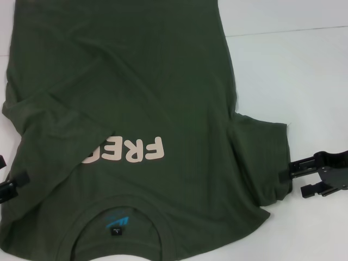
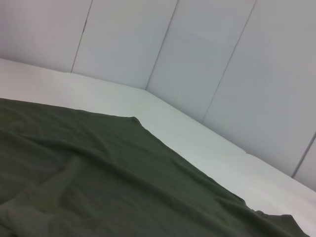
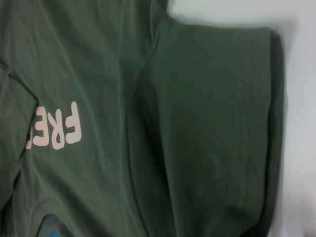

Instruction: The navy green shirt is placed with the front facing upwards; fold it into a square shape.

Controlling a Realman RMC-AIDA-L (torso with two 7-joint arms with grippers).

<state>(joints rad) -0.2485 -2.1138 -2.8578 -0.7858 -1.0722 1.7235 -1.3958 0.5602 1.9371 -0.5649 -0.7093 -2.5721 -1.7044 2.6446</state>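
Shirt: the navy green shirt (image 1: 136,98) lies front-up on the white worktop (image 1: 304,81), collar nearest the robot, hem running away from it.
Left side of shirt: a flap of cloth (image 1: 60,141) lies folded inward over the chest, covering the end of the pink lettering (image 1: 124,153); judged, the first side fold is in place.
Right sleeve: the right sleeve (image 1: 260,163) is spread flat, its cuff just off the right fingers' tips, likely the next part to be folded in.
Right fingers: the right gripper (image 1: 298,178) sits low beside the cuff, reaching in from the side, prongs parted, holding nothing.
Left fingers: the left gripper (image 1: 12,185) shows only at the frame edge against the shirt's left border; it grips no cloth.
Left wrist view: looks low across the cloth.
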